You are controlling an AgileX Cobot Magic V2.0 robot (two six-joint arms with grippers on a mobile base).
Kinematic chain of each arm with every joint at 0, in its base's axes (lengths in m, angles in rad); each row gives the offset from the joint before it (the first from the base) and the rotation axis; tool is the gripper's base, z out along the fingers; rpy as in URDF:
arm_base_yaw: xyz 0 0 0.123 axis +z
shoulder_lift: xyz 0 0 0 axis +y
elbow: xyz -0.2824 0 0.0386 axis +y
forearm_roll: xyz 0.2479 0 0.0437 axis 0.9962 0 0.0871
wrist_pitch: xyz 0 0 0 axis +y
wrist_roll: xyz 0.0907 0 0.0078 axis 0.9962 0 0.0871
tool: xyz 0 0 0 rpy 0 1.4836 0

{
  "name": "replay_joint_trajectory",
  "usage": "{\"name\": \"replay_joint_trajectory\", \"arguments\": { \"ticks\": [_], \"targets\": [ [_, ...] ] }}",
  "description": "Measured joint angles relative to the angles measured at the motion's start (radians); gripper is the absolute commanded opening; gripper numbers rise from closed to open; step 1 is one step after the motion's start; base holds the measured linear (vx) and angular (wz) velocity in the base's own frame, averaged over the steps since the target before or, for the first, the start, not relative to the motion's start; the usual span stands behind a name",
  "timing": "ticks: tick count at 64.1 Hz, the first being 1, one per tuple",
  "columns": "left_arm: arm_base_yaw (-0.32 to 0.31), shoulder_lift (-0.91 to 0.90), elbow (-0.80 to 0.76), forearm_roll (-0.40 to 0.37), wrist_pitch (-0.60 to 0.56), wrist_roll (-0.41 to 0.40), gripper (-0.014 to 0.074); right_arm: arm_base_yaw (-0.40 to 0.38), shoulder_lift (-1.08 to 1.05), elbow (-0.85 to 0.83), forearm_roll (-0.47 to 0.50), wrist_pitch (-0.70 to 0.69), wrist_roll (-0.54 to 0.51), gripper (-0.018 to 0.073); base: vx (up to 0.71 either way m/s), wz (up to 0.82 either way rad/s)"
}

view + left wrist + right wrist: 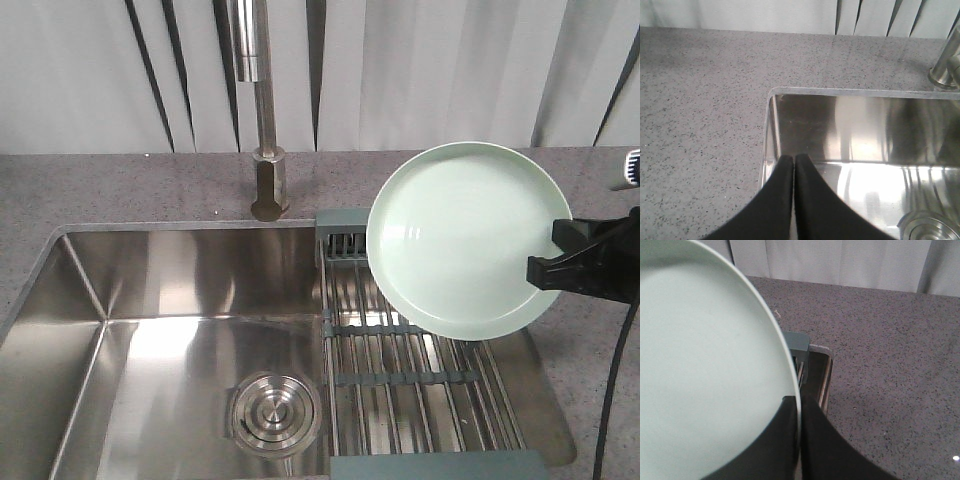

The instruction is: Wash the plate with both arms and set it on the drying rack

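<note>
Clamping the plate [458,238] at its right rim, the right gripper [799,401] holds it.

The plate [462,238], round, plain and pale mint-green, stands tilted on edge over the far end of the drying rack [420,380]. The right gripper [552,252] pinches the plate's right rim between 2 black fingers. The rack, steel rods with grey-green crossbars, fills the right side of the sink [70,300]. The left gripper [794,160], fingers pressed together and holding nothing, hangs at the sink's left edge.
</note>
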Motion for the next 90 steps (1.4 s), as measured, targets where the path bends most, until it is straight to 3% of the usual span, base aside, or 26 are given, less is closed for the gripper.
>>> {"name": "replay_joint_trajectory", "arguments": {
  "ticks": [14, 24, 49, 58, 90],
  "targets": [
    [0.000, 0.000, 0.000, 0.000, 0.002, 0.000, 0.0005, 0.000, 0.000, 0.000, 0.000, 0.000, 0.000, -0.0009, 0.00, 0.00],
    [0.000, 0.000, 0.000, 0.000, 0.002, 0.000, 0.0080, 0.000, 0.000, 0.000, 0.000, 0.000, 0.000, -0.0009, 0.00, 0.00],
    [0.000, 0.000, 0.000, 0.000, 0.003, 0.000, 0.0489, 0.000, 0.000, 0.000, 0.000, 0.000, 0.000, -0.0009, 0.00, 0.00],
    [0.000, 0.000, 0.000, 0.000, 0.003, 0.000, 0.0594, 0.000, 0.000, 0.000, 0.000, 0.000, 0.000, -0.0009, 0.00, 0.00],
    [0.000, 0.000, 0.000, -0.004, 0.006, 0.003, 0.0556, 0.000, 0.000, 0.000, 0.000, 0.000, 0.000, -0.0009, 0.00, 0.00]
  ]
}}
